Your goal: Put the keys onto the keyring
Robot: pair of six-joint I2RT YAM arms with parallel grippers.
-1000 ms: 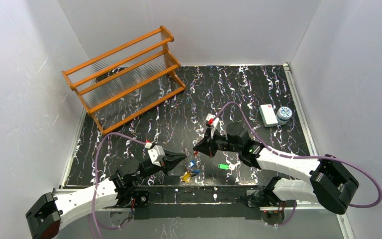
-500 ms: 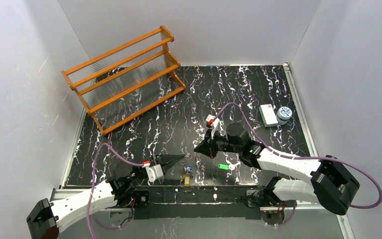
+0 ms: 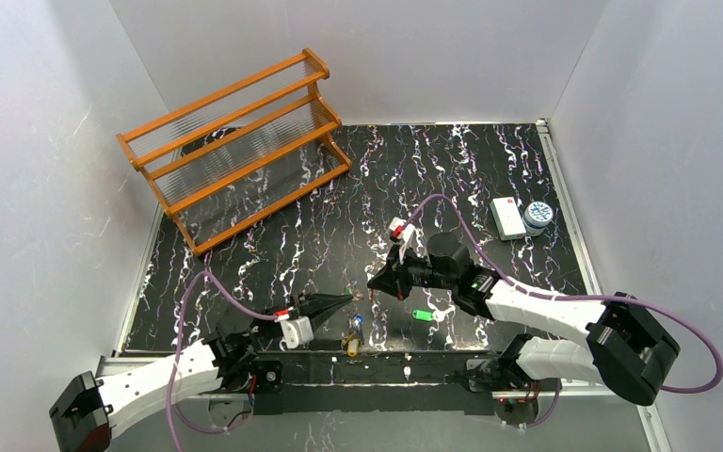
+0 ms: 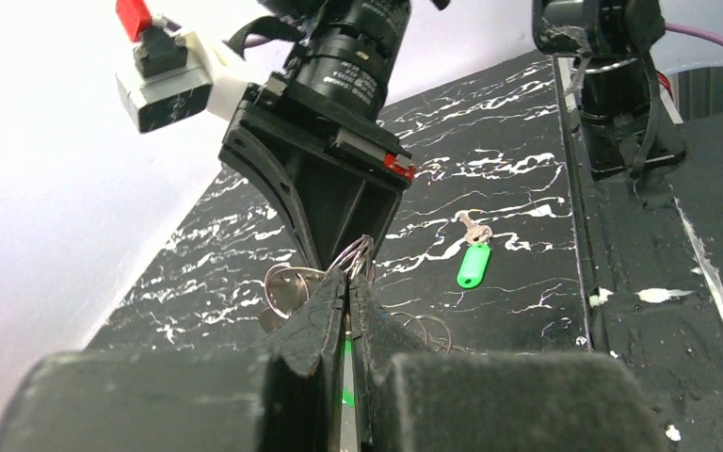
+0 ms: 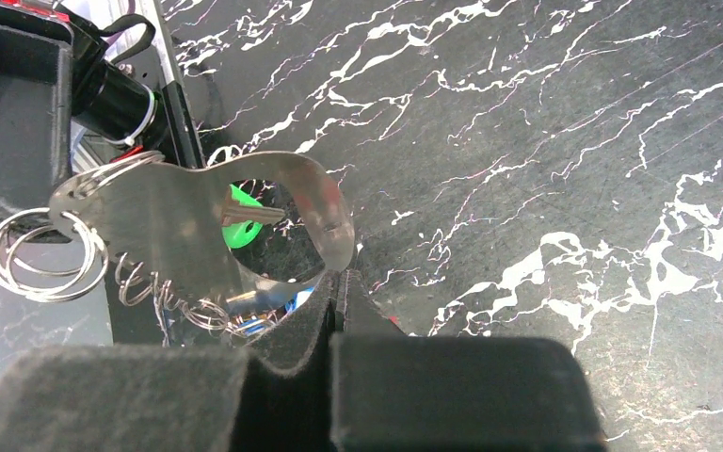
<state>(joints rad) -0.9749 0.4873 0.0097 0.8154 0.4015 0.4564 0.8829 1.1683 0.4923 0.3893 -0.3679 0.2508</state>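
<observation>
Nearest the arm bases, a small bunch of keys (image 3: 354, 331) with blue and yellow tags hangs from the keyring above the black marbled table (image 3: 273, 245), close to its near edge. A single green-tagged key (image 3: 421, 315) lies apart, to the right. Just beyond, the two grippers meet tip to tip above the table. The left gripper (image 4: 348, 284) has its fingers pressed almost together, pinching thin wire loops of the keyring (image 5: 188, 226). The right gripper (image 5: 337, 282) is closed on the edge of the keyring's flat metal part, holding it clear of the table. Further wire rings hang from the keyring's left end. Farther back on the right, a white box (image 3: 506, 217) and a round tub (image 3: 538, 217) stand side by side. A wooden rack (image 3: 235, 141) occupies the far left corner.
</observation>
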